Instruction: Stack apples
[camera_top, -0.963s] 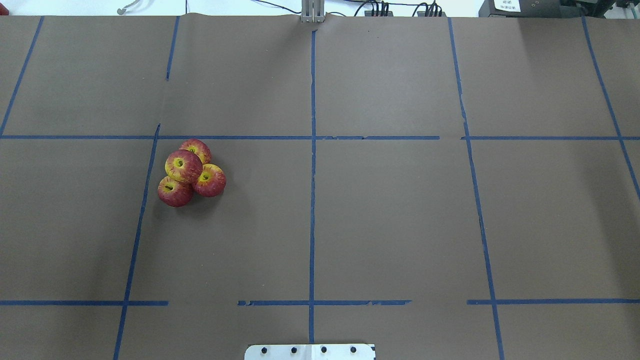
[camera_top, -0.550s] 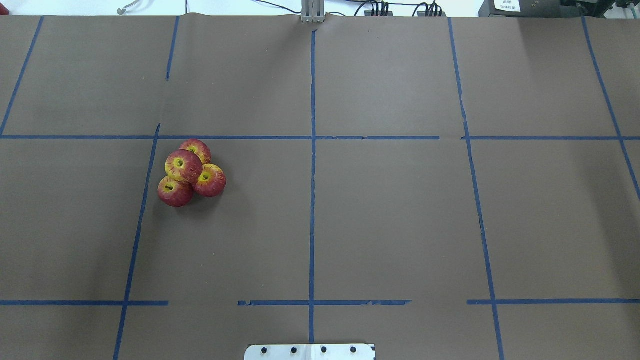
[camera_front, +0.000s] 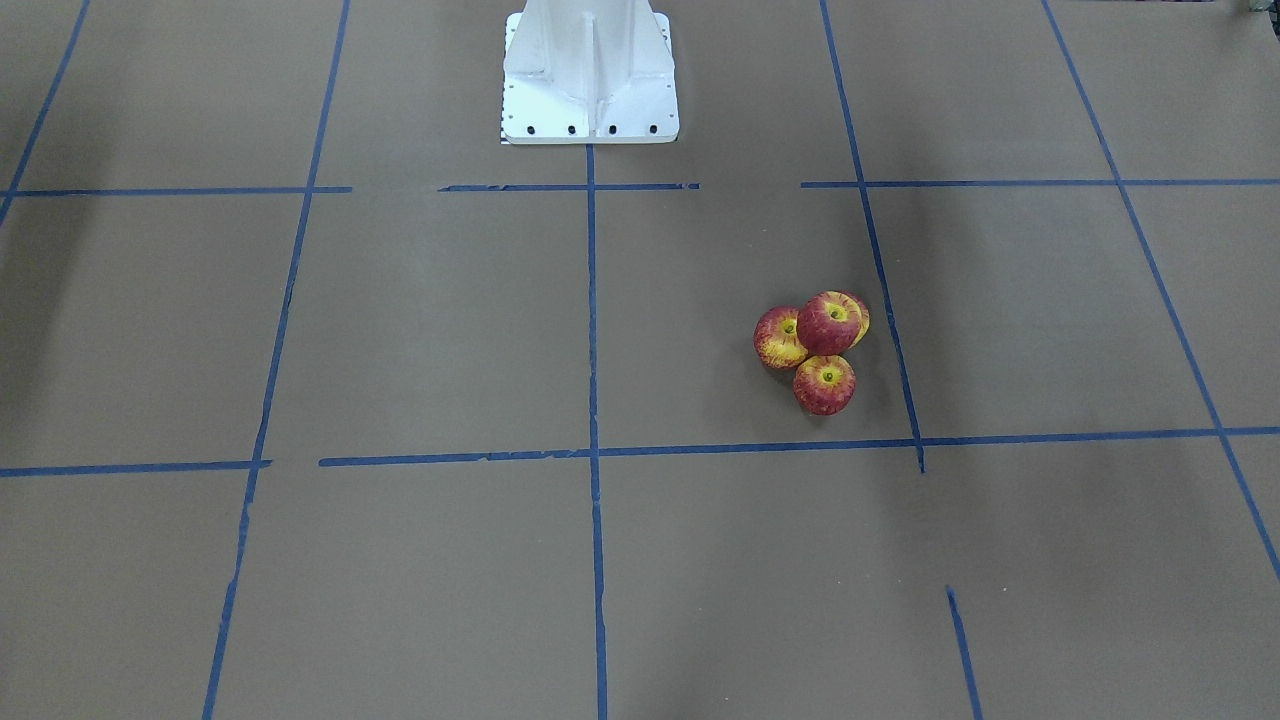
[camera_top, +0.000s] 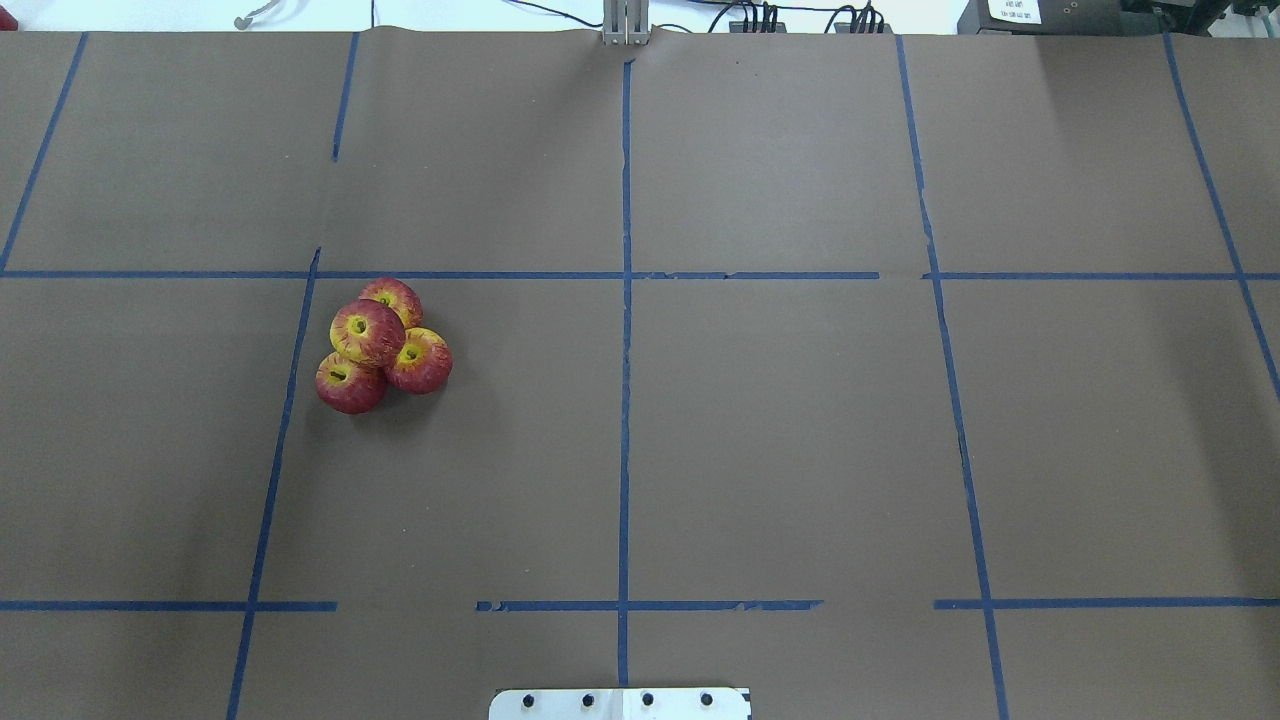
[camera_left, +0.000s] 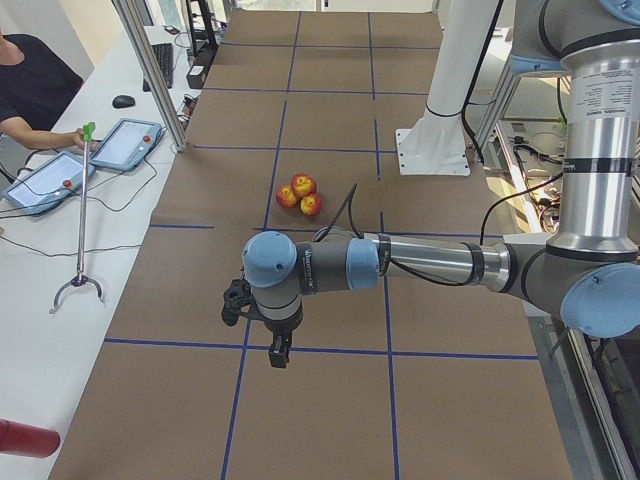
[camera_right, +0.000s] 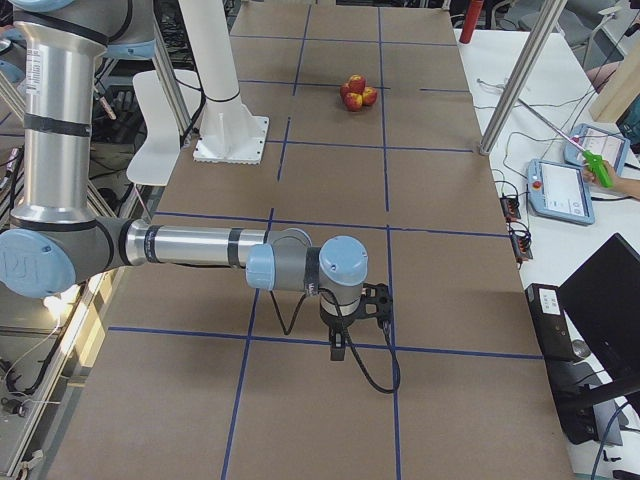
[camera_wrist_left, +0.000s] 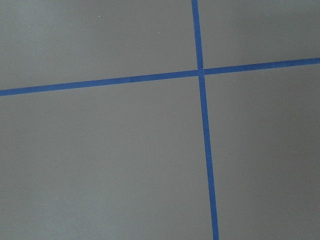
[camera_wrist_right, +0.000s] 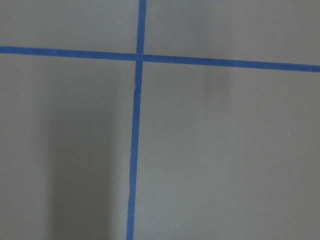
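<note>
Four small red-and-yellow apples (camera_top: 367, 332) sit in one tight cluster on the left half of the brown table. One apple rests on top of the other three, stem dimple up. A darker apple (camera_top: 350, 384) is at the near left of the cluster. The cluster also shows in the front view (camera_front: 828, 322), the left side view (camera_left: 300, 190) and the right side view (camera_right: 355, 92). My left gripper (camera_left: 278, 358) hangs far from the apples near the table's left end. My right gripper (camera_right: 339, 350) hangs near the right end. I cannot tell whether either is open or shut.
Blue tape lines grid the brown paper table (camera_top: 780, 430). The white robot pedestal (camera_front: 590, 80) stands at the near middle edge. Tablets (camera_left: 125, 143) and a grabber stick (camera_left: 80, 220) lie on the operators' white bench. Both wrist views show only paper and tape.
</note>
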